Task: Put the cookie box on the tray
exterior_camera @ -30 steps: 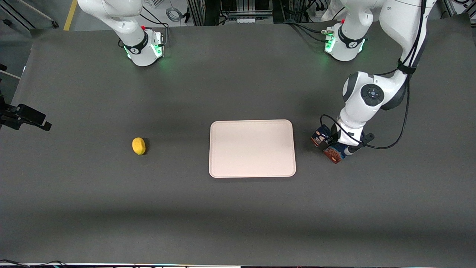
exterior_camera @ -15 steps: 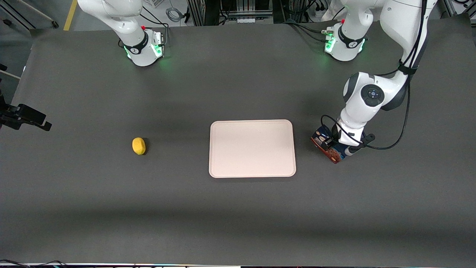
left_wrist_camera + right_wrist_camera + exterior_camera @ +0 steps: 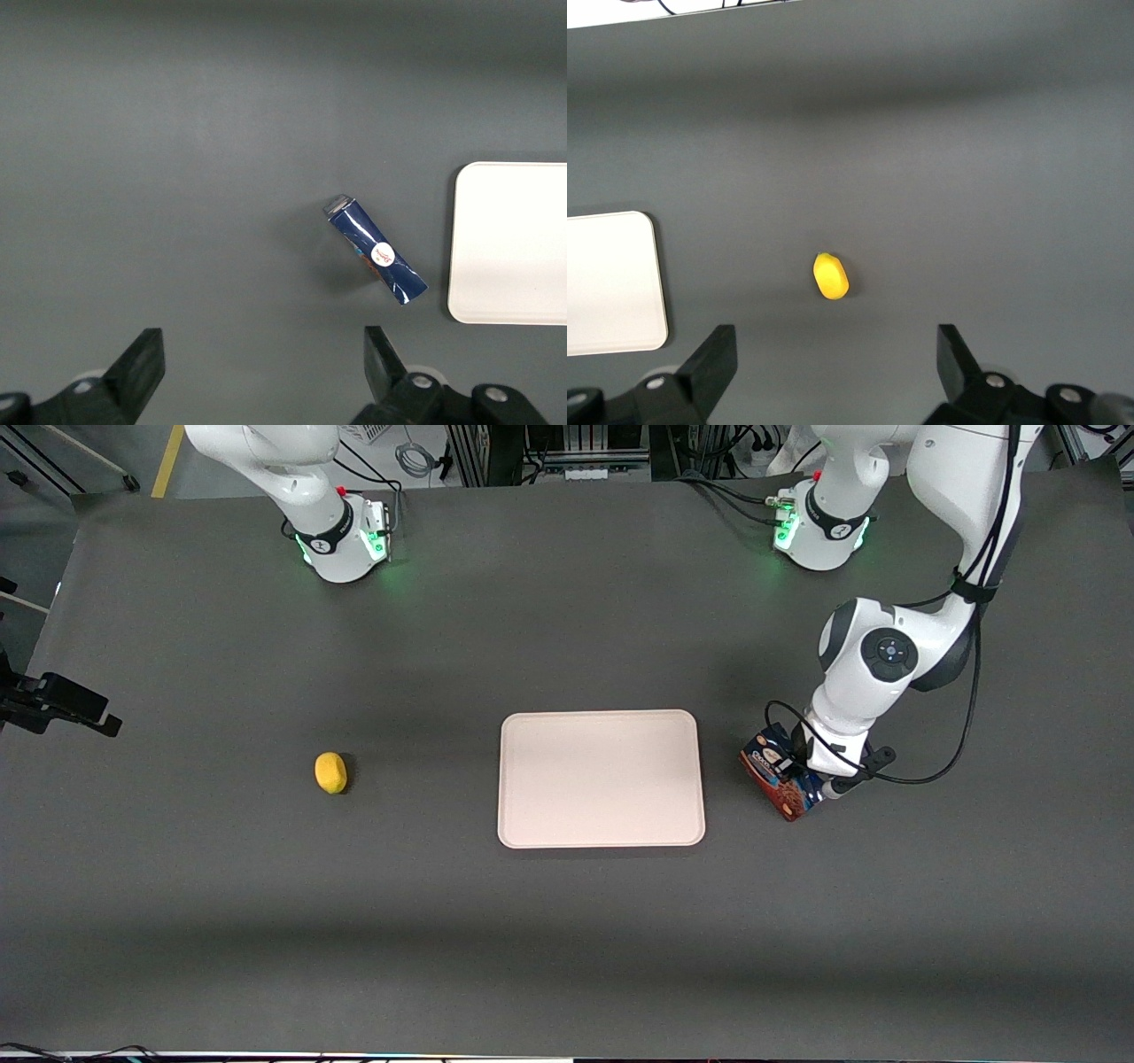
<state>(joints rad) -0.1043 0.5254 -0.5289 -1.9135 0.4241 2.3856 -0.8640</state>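
Showed a workshop floor, cable bundles and metal racking past the tabletop's edge where the arm bases stood. Spread wide and dark grey, that tabletop (image 3: 567,939), matte, with soft bands of shadow and little on it.

Lay near the middle of the tabletop, the tray (image 3: 601,778), pale pinkish-white, flat, low-rimmed, round-cornered, long edges parallel to the tabletop's edge nearest the front camera. Carried nothing.

Hung over the tabletop toward the working arm's end, the gripper (image 3: 802,766), above the cookie box and partly covering it in the front view. Stood with fingers spread wide in the left wrist view, the gripper (image 3: 261,350) holding nothing, bare tabletop between the fingers.

Lay on the tabletop, the cookie box (image 3: 771,775), dark blue with a brown cookie picture, slanted to the tabletop's edges. Rested near the tray's short edge on the working arm's side, apart from it with a strip of bare mat between, as the left wrist view made plain: cookie box (image 3: 375,251), tray (image 3: 514,243).

Sat well apart toward the parked arm's end, a small yellow lump (image 3: 330,771), no part of the job.

Judged barely begun: nothing grasped yet. Left to do: descent, closing on the box, lift, short carry over the rim, release on the tray.
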